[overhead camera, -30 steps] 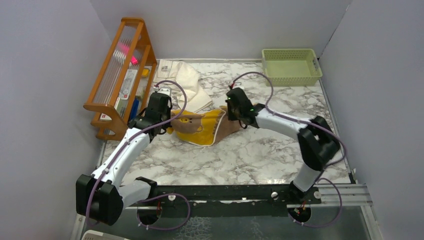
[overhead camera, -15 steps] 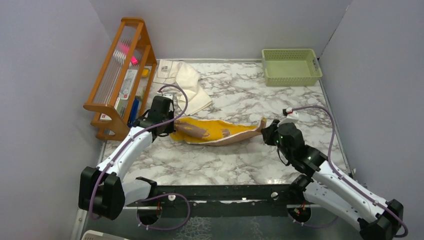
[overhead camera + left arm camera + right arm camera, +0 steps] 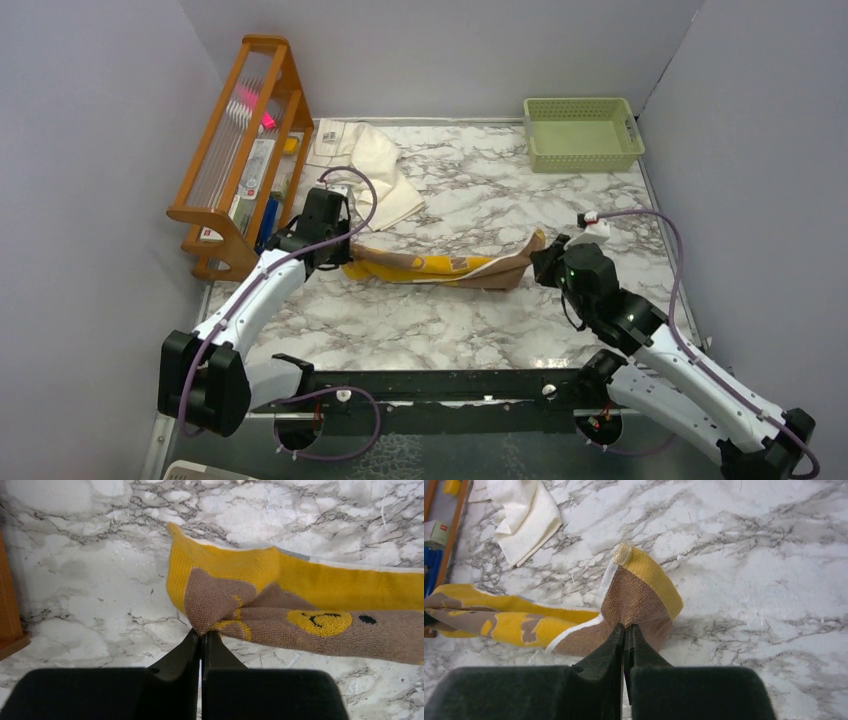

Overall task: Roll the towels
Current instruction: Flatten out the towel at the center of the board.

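Across the marble surface [image 3: 480, 310], the brown towel [image 3: 440, 266] is now pulled out long!
Bunched a second ago, it is stretched between the arms, a flattening step by the look of it, with no roll begun. The cream towel [image 3: 370, 165] is left crumpled at back left. The left claw [image 3: 201, 635] is clamped on one end, the right claw [image 3: 625, 627] on the other.
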